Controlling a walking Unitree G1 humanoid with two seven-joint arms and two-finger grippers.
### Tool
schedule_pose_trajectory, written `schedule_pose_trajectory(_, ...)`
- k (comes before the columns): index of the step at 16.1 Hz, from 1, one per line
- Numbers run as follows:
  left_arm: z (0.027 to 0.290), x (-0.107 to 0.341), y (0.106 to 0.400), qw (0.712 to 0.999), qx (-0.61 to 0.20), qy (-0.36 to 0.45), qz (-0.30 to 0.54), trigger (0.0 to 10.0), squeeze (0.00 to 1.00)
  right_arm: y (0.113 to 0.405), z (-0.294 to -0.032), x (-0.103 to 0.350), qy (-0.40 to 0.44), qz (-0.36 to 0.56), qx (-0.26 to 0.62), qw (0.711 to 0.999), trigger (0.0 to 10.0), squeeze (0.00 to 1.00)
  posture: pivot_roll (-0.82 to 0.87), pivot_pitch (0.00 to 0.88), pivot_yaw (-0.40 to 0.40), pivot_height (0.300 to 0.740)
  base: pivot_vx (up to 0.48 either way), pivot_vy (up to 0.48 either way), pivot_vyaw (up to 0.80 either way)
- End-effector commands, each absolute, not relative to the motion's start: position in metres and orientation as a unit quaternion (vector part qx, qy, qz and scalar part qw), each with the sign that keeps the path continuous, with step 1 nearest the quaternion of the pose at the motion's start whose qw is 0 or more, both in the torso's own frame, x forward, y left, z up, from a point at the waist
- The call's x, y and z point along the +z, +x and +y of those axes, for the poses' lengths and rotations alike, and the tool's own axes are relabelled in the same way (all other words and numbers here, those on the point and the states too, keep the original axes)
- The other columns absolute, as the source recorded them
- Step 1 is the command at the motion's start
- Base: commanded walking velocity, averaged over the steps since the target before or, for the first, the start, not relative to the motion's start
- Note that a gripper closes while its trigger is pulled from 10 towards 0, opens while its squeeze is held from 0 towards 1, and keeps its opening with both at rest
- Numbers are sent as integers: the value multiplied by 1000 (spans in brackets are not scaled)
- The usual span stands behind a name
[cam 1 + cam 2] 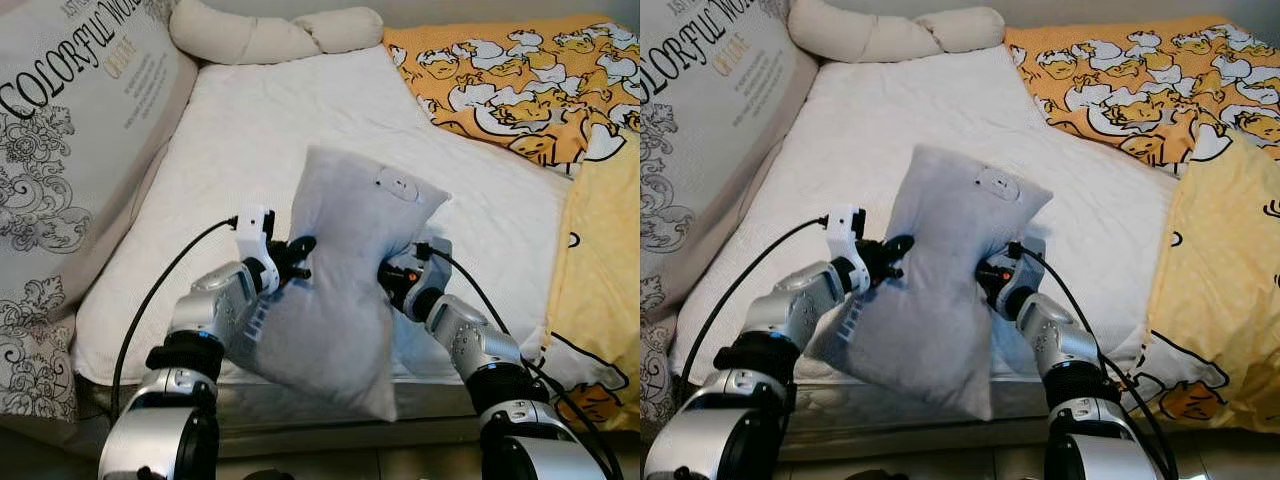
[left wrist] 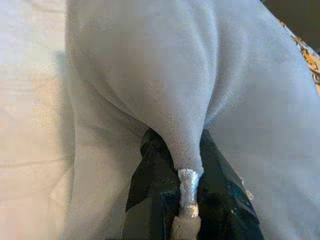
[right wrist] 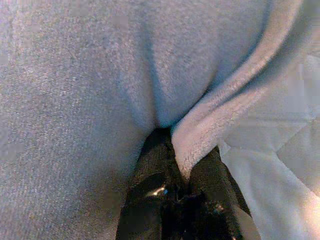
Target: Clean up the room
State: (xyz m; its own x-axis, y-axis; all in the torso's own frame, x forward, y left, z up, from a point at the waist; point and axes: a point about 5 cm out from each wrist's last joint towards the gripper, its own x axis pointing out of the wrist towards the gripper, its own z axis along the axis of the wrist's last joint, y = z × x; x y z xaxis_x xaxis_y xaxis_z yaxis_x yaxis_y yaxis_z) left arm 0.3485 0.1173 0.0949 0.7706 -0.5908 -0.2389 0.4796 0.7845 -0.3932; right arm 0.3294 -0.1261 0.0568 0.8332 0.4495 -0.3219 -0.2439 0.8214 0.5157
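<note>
Hanging between both arms above the near edge of the bed (image 1: 330,110), the grey pillow (image 1: 340,290) is lying with its long axis upright (slightly tilted). The left gripper (image 1: 295,258) and right gripper (image 1: 392,278) are each pinching a side edge of fabric between their fingers, equally near.
</note>
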Motion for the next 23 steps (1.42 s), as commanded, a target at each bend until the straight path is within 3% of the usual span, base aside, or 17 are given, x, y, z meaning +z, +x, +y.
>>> schedule_pose_trajectory(1, 112, 103, 350, 929, -300, -142, 163, 0, 0, 334, -120, 67, 240, 194, 195, 931, 745, 0, -55, 0, 121, 740, 0, 0, 0)
schedule_pose_trajectory(2, 112, 104, 351, 933, -293, -136, 159, 0, 0, 334, -121, 65, 234, 196, 188, 934, 9490, 0, -53, 0, 117, 740, 0, 0, 0)
schedule_pose_trajectory(3, 114, 104, 352, 938, -283, -125, 157, 0, 0, 334, -121, 67, 240, 186, 190, 934, 10000, 384, -50, 0, 112, 740, 0, 0, 0)
schedule_pose_trajectory(4, 118, 106, 354, 946, -267, -106, 150, 0, 0, 335, -124, 69, 243, 169, 179, 938, 10000, 1000, -46, 0, 106, 740, 0, 0, 0)
schedule_pose_trajectory(7, 137, 123, 361, 970, -219, -38, 95, 0, 0, 332, -149, 74, 219, 116, 126, 961, 10000, 1000, -37, 0, 92, 740, 0, 0, 0)
schedule_pose_trajectory(8, 147, 130, 362, 978, -195, -6, 71, 0, 0, 322, -158, 75, 167, 85, 116, 975, 10000, 1000, -40, 0, 90, 740, 0, 0, 0)
schedule_pose_trajectory(9, 154, 132, 363, 981, -182, 14, 61, 0, 0, 312, -164, 76, 165, 69, 107, 978, 10000, 1000, -46, 0, 91, 740, 0, 0, 0)
schedule_pose_trajectory(12, 157, 127, 361, 983, -172, 16, 61, 0, 0, 293, -172, 82, 154, 37, 79, 984, 10000, 1000, -48, 0, 93, 740, 0, 0, 0)
schedule_pose_trajectory(13, 154, 117, 356, 982, -172, 26, 69, 471, 0, 286, -169, 86, 132, 32, 48, 990, 10000, 1000, -53, 0, 100, 740, 0, 0, 0)
schedule_pose_trajectory(14, 154, 114, 353, 984, -164, 31, 58, 4902, 0, 283, -163, 91, 132, 22, 54, 989, 10000, 1000, -55, 0, 101, 740, 0, 0, 0)
schedule_pose_trajectory(15, 153, 109, 350, 985, -153, 49, 68, 10000, 0, 280, -157, 94, 128, 20, 62, 990, 10000, 1000, -59, 0, 102, 740, 0, 0, 0)
schedule_pose_trajectory(19, 155, 114, 338, 983, -160, 83, 32, 10000, 0, 270, -151, 97, 103, 25, 30, 994, 10000, 1000, -80, 0, 94, 740, 0, 0, 0)
schedule_pose_trajectory(23, 155, 118, 325, 985, -152, 81, 18, 10000, 0, 268, -150, 91, 108, 52, 1, 993, 10000, 1000, -52, 0, 76, 740, 0, 389, 0)
